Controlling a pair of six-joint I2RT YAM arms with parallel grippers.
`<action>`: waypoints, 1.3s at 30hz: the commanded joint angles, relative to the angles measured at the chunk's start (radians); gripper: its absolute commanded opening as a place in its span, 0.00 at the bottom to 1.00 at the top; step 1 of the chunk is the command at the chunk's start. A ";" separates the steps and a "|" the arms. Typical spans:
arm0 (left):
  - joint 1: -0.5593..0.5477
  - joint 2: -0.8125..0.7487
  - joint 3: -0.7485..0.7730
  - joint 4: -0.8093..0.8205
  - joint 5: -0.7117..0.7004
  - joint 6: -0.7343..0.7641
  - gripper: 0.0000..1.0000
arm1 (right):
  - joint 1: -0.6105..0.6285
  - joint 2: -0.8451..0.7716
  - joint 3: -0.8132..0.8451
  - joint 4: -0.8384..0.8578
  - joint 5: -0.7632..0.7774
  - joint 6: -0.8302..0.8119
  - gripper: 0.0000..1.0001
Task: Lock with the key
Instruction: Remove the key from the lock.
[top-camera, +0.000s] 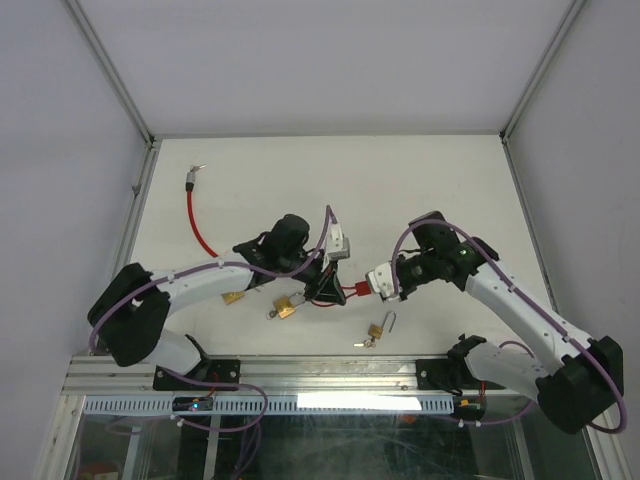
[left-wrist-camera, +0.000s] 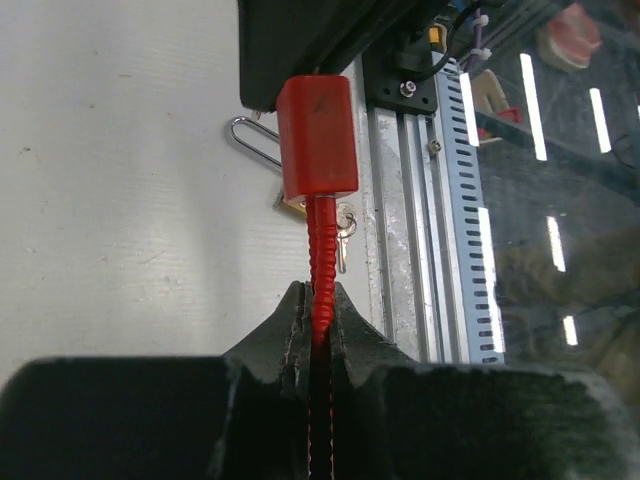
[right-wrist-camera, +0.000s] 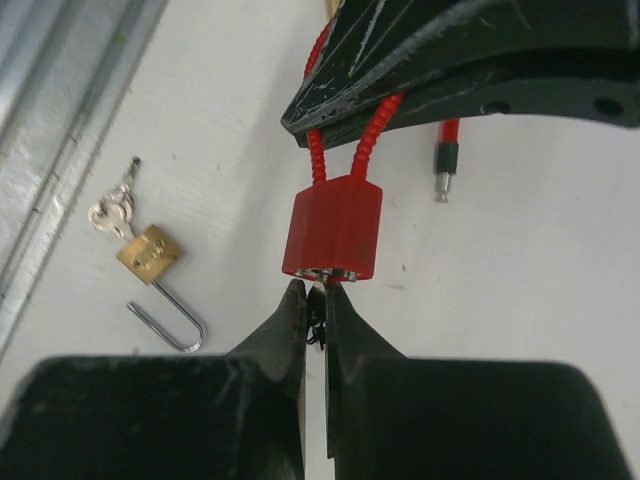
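Note:
A red cable lock (top-camera: 352, 290) hangs above the table between both grippers. Its block-shaped body (right-wrist-camera: 333, 232) has two red ribbed cable ends (right-wrist-camera: 372, 140) running up from it. My left gripper (left-wrist-camera: 318, 300) is shut on one ribbed cable (left-wrist-camera: 322, 262) just below the body (left-wrist-camera: 317, 138). My right gripper (right-wrist-camera: 312, 290) is shut on the key (right-wrist-camera: 319, 300), a small dark piece mostly hidden between the fingers. Its tip meets the metal underside of the lock body. In the top view the left gripper (top-camera: 330, 289) and right gripper (top-camera: 372, 283) face each other across the lock.
A brass padlock (right-wrist-camera: 150, 253) with open shackle and its keys (right-wrist-camera: 113, 212) lies near the front rail (top-camera: 240, 372). Two more brass padlocks (top-camera: 285, 308) (top-camera: 234, 298) lie under the left arm. A loose red cable (top-camera: 198, 225) stretches toward the back left.

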 joint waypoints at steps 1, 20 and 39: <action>0.068 0.193 0.150 -0.092 0.185 -0.058 0.00 | 0.036 -0.078 -0.019 0.012 0.066 -0.178 0.00; -0.120 -0.148 -0.063 0.129 -0.579 0.246 0.00 | -0.135 0.221 0.157 -0.044 -0.116 0.376 0.00; 0.087 -0.047 0.046 0.011 -0.042 0.001 0.00 | -0.065 0.026 0.073 -0.017 0.022 0.104 0.00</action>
